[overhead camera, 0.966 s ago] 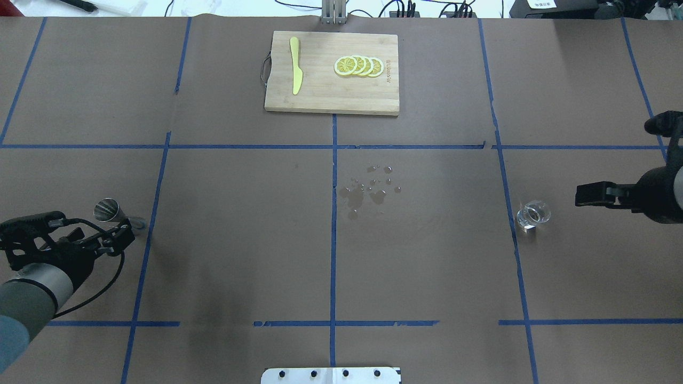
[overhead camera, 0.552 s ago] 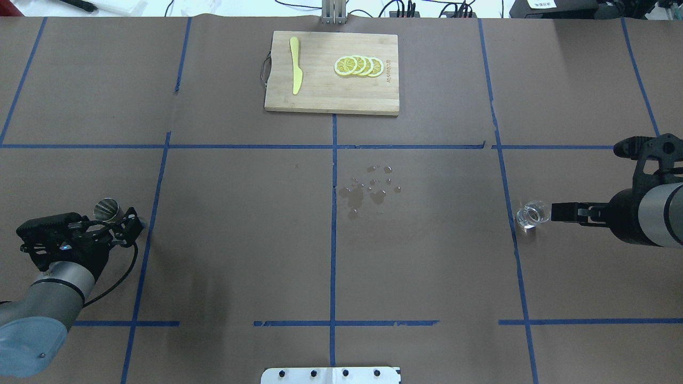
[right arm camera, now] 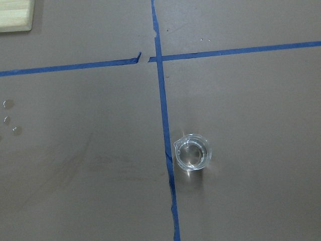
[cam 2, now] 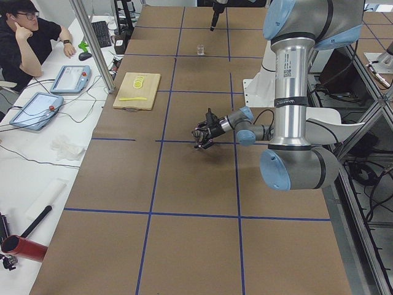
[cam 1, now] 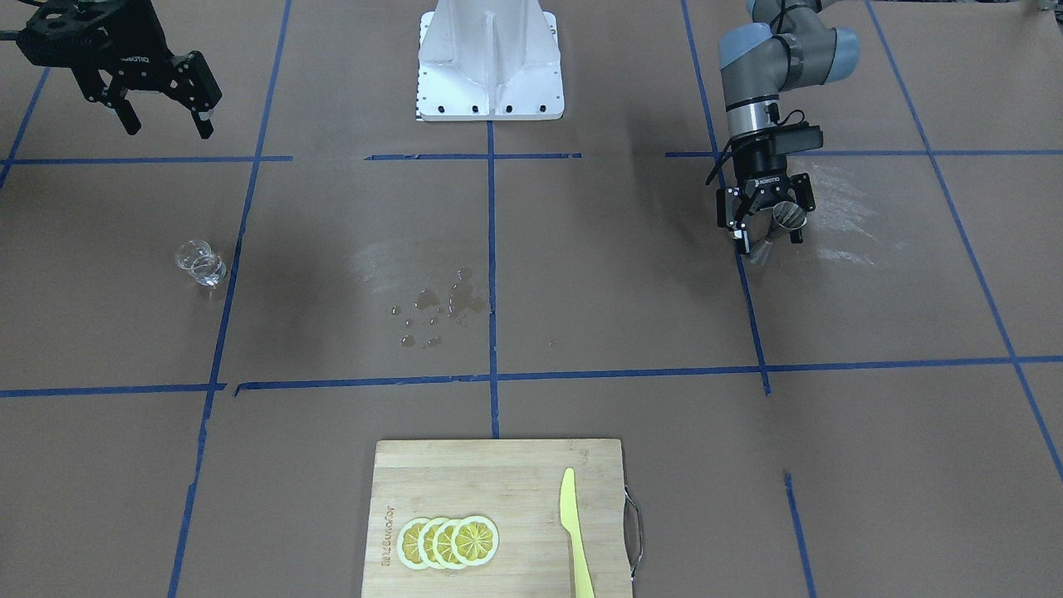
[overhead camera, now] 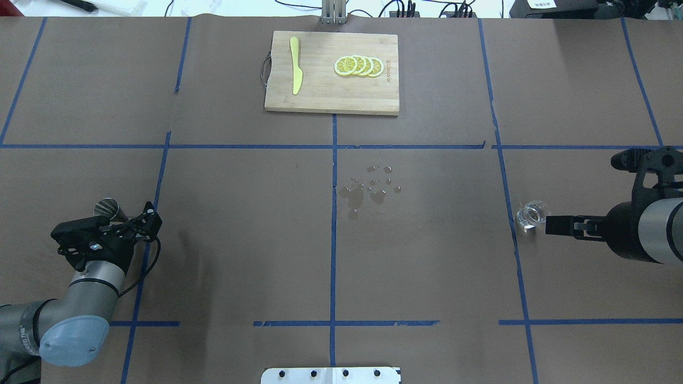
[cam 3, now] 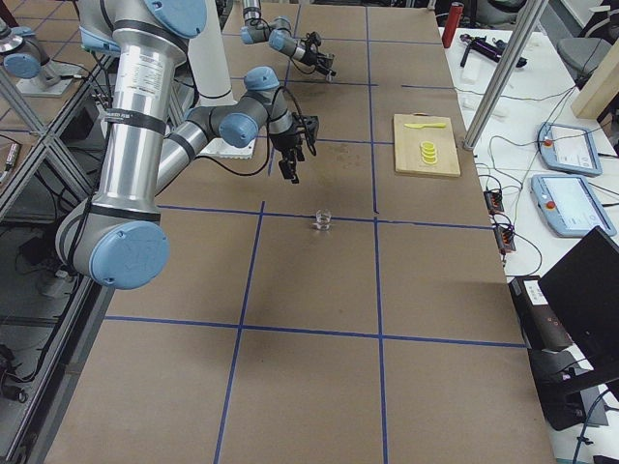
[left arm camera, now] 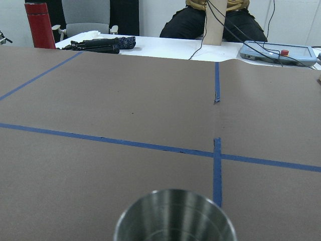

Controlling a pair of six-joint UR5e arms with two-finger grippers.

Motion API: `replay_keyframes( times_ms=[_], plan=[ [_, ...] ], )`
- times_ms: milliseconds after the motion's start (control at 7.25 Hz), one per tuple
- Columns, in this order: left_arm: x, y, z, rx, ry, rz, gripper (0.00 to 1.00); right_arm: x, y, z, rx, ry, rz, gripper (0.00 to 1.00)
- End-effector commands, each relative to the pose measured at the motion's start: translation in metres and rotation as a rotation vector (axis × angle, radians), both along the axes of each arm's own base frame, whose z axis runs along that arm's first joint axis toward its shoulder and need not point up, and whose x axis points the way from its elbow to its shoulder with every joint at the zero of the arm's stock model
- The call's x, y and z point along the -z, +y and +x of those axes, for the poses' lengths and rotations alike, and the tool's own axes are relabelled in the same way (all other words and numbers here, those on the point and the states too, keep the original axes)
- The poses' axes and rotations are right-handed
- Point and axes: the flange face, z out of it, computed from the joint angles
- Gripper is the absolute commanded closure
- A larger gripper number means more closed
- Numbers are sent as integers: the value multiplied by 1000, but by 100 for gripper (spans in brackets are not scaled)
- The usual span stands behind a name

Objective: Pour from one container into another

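The small glass cup [overhead camera: 532, 215] stands upright on the bench [overhead camera: 427, 256] on the robot's right, just beside a blue tape line, and we cannot tell how much liquid it holds. The right gripper [cam 1: 166, 124] hangs above and just short of it, jaws spread and grasping nothing. Far across on the left, the silver jigger [overhead camera: 108, 209] stands on the bench with the left gripper [cam 1: 766, 241] around it. In the front view the jaws look parted on either side of the metal, not yet clenched. We judge this to be the reach-and-grasp step, with both containers on the bench and nothing poured. Next, the right arm needs to come down with its jaws level around the cup wall and close gently, while the left jaws close on the jigger's waist without tipping it. Compared with 1 second ago, the left gripper has come down around the jigger. The right gripper has slid from well beside the cup to almost over it, and neither container has shifted. Between them lie spilled drops [overhead camera: 368, 189].
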Motion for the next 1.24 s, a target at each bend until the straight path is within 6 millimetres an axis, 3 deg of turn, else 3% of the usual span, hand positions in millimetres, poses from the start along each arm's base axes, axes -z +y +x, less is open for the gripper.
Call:
replay_keyframes(
  times_ms=[0,276,552,1103],
  plan=[
    [-4,1,4,6,-9,9,10,4,9,-7,6,-14,-12,0],
    [-4,9,9,-12,-9,9,23,4,21,-24,-7,-9,-12,0],
    [-5,14,10,-22,-6,7,39,4,24,-27,0,-8,-11,0],
    [-14,16,-8,-11,-10,1,45,3,26,-29,6,-6,-11,0]
  ],
)
